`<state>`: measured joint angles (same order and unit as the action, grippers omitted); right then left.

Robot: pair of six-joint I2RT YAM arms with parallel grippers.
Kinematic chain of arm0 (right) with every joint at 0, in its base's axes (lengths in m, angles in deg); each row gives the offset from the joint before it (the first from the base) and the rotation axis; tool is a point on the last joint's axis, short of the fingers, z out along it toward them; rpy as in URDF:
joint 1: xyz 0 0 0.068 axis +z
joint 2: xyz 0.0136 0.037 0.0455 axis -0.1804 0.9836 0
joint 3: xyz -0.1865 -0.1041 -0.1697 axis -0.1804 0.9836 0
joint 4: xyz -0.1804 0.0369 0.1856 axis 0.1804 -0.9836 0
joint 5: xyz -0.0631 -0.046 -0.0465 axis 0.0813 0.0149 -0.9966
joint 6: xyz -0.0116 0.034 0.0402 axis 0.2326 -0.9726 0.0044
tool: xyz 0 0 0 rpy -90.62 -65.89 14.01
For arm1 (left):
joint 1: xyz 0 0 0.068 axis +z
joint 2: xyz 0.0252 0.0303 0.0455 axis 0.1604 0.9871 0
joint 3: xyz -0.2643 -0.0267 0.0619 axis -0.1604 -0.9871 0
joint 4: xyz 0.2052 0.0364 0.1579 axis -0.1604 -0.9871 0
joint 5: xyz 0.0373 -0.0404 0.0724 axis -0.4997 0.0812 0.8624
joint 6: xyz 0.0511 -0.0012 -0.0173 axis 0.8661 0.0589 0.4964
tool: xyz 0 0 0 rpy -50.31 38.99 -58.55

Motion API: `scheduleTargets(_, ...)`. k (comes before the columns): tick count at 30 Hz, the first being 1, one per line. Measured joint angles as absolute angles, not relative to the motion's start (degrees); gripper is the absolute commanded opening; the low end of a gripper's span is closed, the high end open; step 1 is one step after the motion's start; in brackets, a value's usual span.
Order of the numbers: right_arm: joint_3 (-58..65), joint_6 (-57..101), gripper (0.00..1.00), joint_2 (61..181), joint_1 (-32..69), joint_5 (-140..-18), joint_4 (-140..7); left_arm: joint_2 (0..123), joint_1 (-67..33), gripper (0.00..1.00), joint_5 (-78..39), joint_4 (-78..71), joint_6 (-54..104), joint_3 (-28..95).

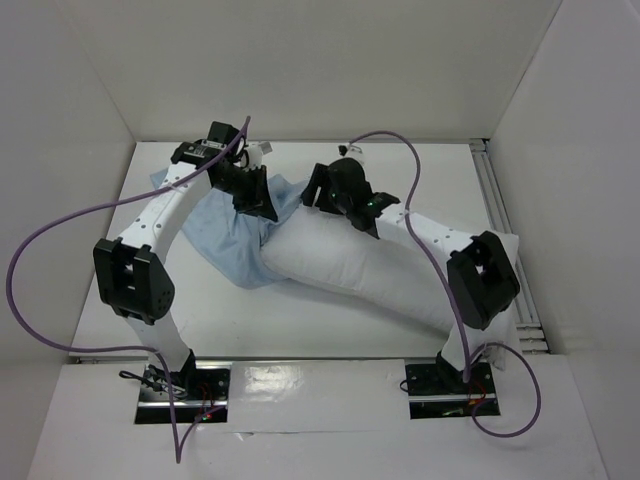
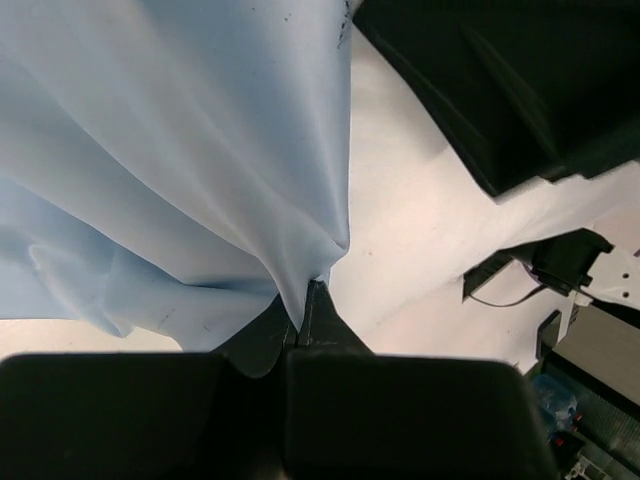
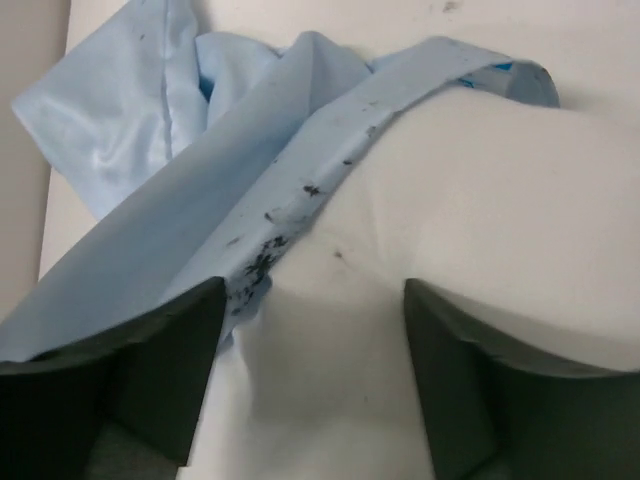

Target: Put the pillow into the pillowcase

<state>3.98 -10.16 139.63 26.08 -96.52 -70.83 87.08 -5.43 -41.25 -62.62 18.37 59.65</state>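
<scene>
- While the left gripper [image 1: 258,200] has its jaws pinched shut on a fold of the pillowcase [image 1: 225,240], the right gripper [image 1: 322,192] sits just beside it at 3 o'clock, jaws spread wide over the end of the pillow [image 1: 370,270].
- Pillow lies on the table [image 1: 300,325], running from the middle out toward 4 o'clock. Pillowcase is bunched up at 10 o'clock.
- In the right wrist view the pillowcase's open edge drapes over just the top end of the pillow, so I'd call this barely started.
- Nearly the whole pillow is outside. Left to do, I reckon: get the mouth open properly, feed the pillow in, pull the pillowcase down its length.
- The right jaws aren't squeezing the pillow.
</scene>
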Motion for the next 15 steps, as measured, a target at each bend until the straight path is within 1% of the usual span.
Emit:
scheduleTargets(2,4.0,-8.7,0.90,138.7,25.8,-94.9,-70.2,87.1,-5.4,0.00,-40.7,-62.5,18.1,59.7)
scheduleTargets(3,4.3,-7.7,0.96,137.7,25.7,-94.2,-70.2,87.1,-5.4,0.00,-40.2,-62.4,17.7,59.7)
scheduleTargets(4,4.7,-6.9,0.98,136.5,25.8,-93.7,-70.6,87.1,-5.4,0.00,-39.8,-62.4,17.3,59.7)
scheduleTargets(6,5.3,-4.4,1.00,134.0,26.2,-93.0,-71.3,87.1,-5.4,0.00,-39.3,-62.2,17.0,59.7)
scheduleTargets(9,5.4,0.3,1.00,130.4,28.4,-92.8,-73.8,87.1,-5.4,0.00,-38.7,-61.8,16.3,59.7)
scheduleTargets(12,6.2,6.2,1.00,127.2,33.6,-95.4,-75.9,87.1,-5.2,0.00,-38.3,-61.5,15.6,59.7)
scheduleTargets(15,8.9,12.3,1.00,124.9,41.5,-99.4,-77.9,87.1,-4.7,0.00,-38.2,-61.3,15.3,59.7)
